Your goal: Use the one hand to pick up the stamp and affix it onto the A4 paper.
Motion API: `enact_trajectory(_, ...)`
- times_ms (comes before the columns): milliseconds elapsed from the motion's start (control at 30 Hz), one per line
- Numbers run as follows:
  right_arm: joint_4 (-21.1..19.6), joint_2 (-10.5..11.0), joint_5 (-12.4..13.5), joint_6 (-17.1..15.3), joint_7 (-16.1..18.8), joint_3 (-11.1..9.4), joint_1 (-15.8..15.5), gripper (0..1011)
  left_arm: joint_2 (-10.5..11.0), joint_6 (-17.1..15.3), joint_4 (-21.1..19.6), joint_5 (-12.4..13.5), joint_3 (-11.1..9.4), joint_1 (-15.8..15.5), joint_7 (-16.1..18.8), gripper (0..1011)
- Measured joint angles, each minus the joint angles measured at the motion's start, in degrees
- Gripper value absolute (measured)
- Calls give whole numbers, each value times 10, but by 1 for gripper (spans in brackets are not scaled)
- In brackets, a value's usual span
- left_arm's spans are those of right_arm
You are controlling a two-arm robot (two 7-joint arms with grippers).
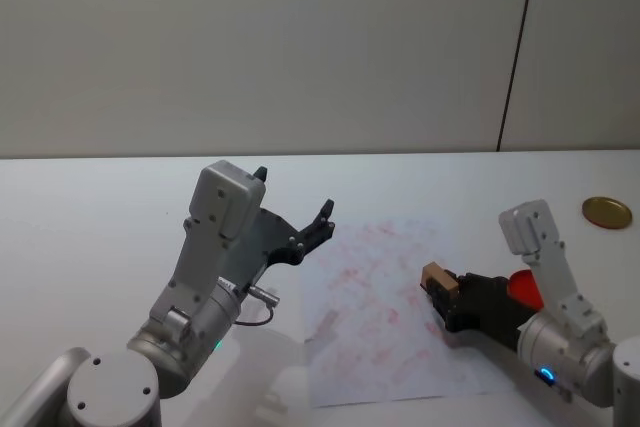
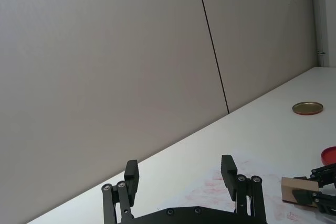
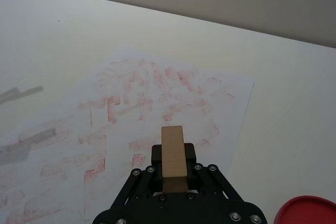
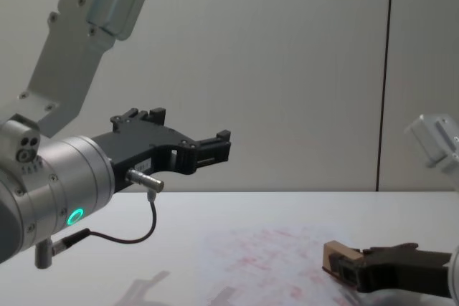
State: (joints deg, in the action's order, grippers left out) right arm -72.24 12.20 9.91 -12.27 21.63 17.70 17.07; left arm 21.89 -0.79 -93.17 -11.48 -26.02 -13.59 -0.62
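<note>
bright, soft, even light from above; faint grey shadows on white table (image 3: pixel 52 35); wall (image 1: pixel 300 47) evenly lit

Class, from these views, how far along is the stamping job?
Done: the right gripper is shut on the stamp. In hand: it is held low over the paper. Left: pressing it down. The left gripper hangs open, raised at the left.
</note>
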Motion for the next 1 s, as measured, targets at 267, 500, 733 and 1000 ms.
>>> enact_trajectory(267,-10,3,13,0,0,-2,-5,221,0,0,0,0,0,0,0,993)
enact_trajectory(500,-41,11,37,17,-9,-12,-13,221,0,0,0,0,0,0,0,993)
enact_trajectory(733,-67,22,52,30,-24,-24,-20,221,0,0,0,0,0,0,0,993)
enact_trajectory(1000,-82,37,52,30,-39,-38,-25,221,0,0,0,0,0,0,0,993)
